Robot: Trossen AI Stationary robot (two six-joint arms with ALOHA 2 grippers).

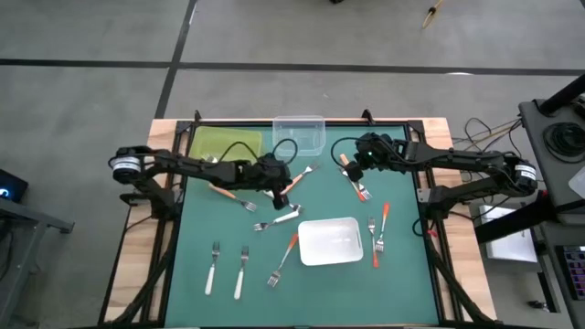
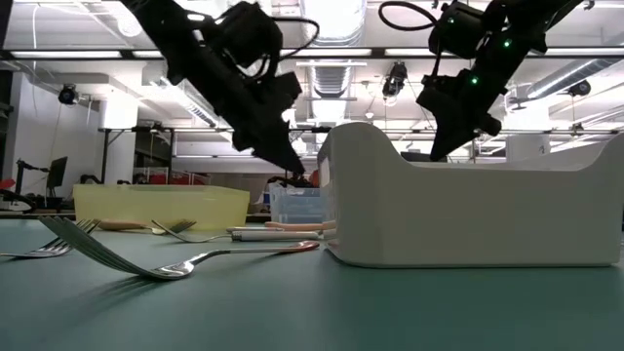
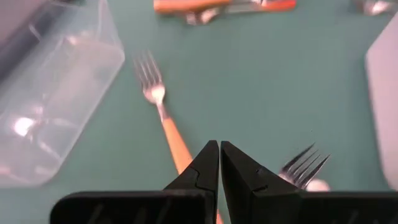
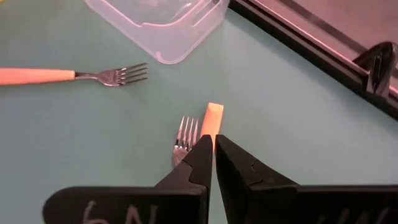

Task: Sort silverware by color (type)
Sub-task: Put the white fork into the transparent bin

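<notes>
Landmark: I place everything by the white tray (image 1: pixel 330 241) on the green mat.
Left gripper (image 1: pixel 282 194): I see it clenched on nothing, hovering above a tan-handled fork (image 3: pixel 163 112), behind the tray's left end.
Right gripper (image 1: pixel 354 170): clenched and empty too, over a tan handle (image 4: pixel 211 122) behind the tray's right end.
Silverware: two white-handled forks (image 1: pixel 212 268) lie left of the tray, two red-orange ones (image 1: pixel 385 222) just right of it.
Clear tub (image 1: pixel 299 132): well behind the tray.

Bright ceiling strip lights, soft shadows; nearest fork (image 2: pixel 146 261) sharp in low view.
</notes>
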